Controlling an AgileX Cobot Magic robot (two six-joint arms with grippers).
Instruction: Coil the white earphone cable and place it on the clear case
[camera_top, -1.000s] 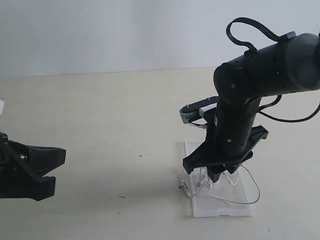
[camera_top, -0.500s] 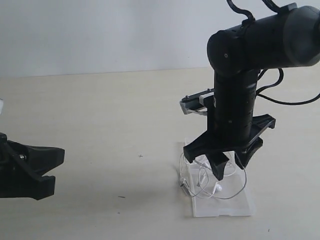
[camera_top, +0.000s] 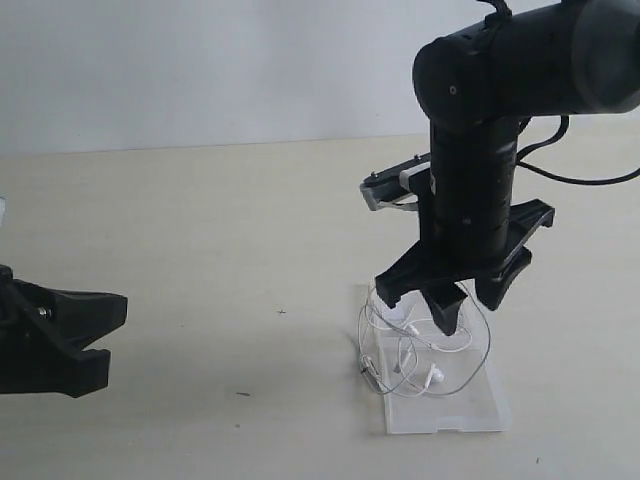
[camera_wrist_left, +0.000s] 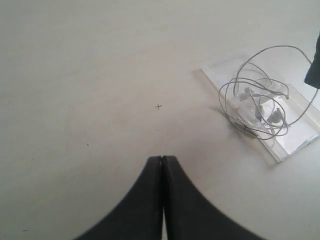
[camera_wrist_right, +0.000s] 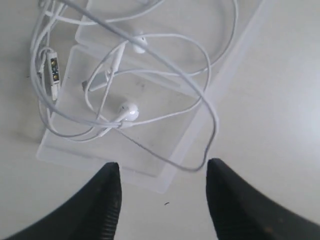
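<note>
The white earphone cable (camera_top: 420, 352) lies in loose loops on the clear case (camera_top: 455, 415), and part of its loops hangs over the case's edges. My right gripper (camera_top: 467, 308) hovers just above the cable, open, with nothing between its fingers. In the right wrist view the cable (camera_wrist_right: 129, 111) with its earbuds and inline remote (camera_wrist_right: 54, 70) rests on the case (camera_wrist_right: 150, 97), beyond my open right gripper (camera_wrist_right: 162, 172). My left gripper (camera_top: 112, 335) stays far to the left, shut and empty. The left wrist view shows its gripper (camera_wrist_left: 162, 159) shut, with cable (camera_wrist_left: 255, 95) and case (camera_wrist_left: 297, 142) in the distance.
The pale table (camera_top: 220, 230) runs back to a white wall (camera_top: 200, 60). A small dark mark (camera_top: 281, 312) sits on the table between the two arms.
My right gripper has lifted off the case, opened wider and swung upright. The cable's loops have drawn in closer over the case. The left arm has not moved.
</note>
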